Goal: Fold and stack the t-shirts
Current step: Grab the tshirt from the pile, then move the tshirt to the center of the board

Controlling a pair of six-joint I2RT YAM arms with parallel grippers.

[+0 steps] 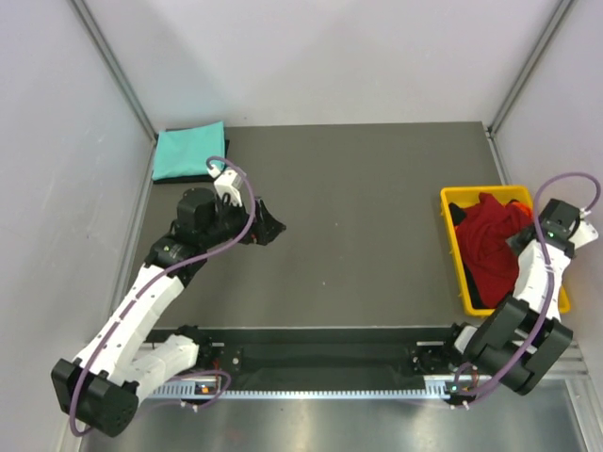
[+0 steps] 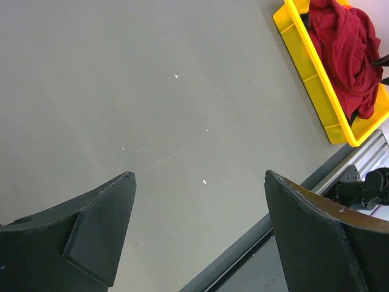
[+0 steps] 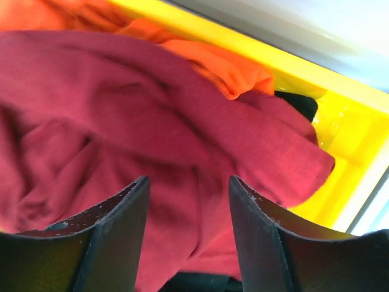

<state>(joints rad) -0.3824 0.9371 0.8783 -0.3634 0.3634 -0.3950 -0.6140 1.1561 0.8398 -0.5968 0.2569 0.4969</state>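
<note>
The right pincer (image 3: 188, 182) hangs with its jaws apart just above the dark red shirt (image 3: 121, 121), which lies crumpled in the yellow bin (image 3: 243, 45) over an orange shirt (image 3: 231, 67) and a black shirt (image 3: 298, 104). I'd bite a thick ridge of red only, then lift straight up. The left pincer (image 2: 200, 176), also apart, hovers over bare desk (image 2: 152, 91); the teal shirt (image 1: 188, 151) sits folded at the far left corner

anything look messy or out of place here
Nothing spilled or damaged. The only untidy spot is the yellow bin on the right, where the dark red t-shirt lies crumpled over the orange t-shirt and the black t-shirt. The teal t-shirt sits neatly folded at the far left corner of the table.
</note>
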